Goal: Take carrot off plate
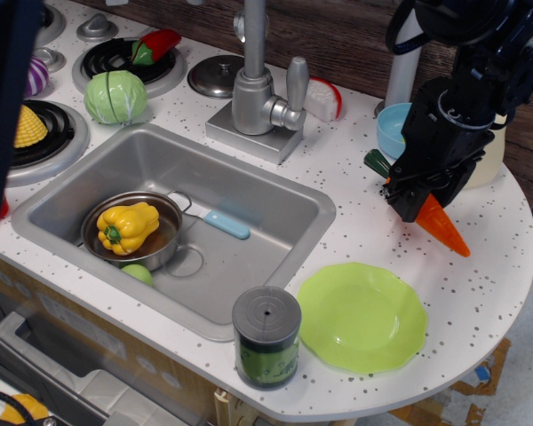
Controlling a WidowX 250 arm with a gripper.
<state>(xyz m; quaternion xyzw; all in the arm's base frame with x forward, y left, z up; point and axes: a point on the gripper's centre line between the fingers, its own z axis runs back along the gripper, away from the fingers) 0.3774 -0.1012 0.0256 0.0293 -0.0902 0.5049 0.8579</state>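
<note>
The lime-green plate (362,318) lies bare on the counter near the front right edge. My gripper (417,197) is shut on the orange carrot (444,227), held above the counter behind and to the right of the plate. The carrot slants with its tip down to the right; its dark green stem cap (376,161) sticks out to the left of the fingers. The fingertips themselves are dark and hard to tell apart.
A light-blue bowl (393,130) and a cream bottle (490,153) stand just behind the gripper. A grey-lidded can (266,335) stands left of the plate. The sink (275,200) holds a pot with a yellow pepper (127,226). A dark blur (4,106) covers the left edge.
</note>
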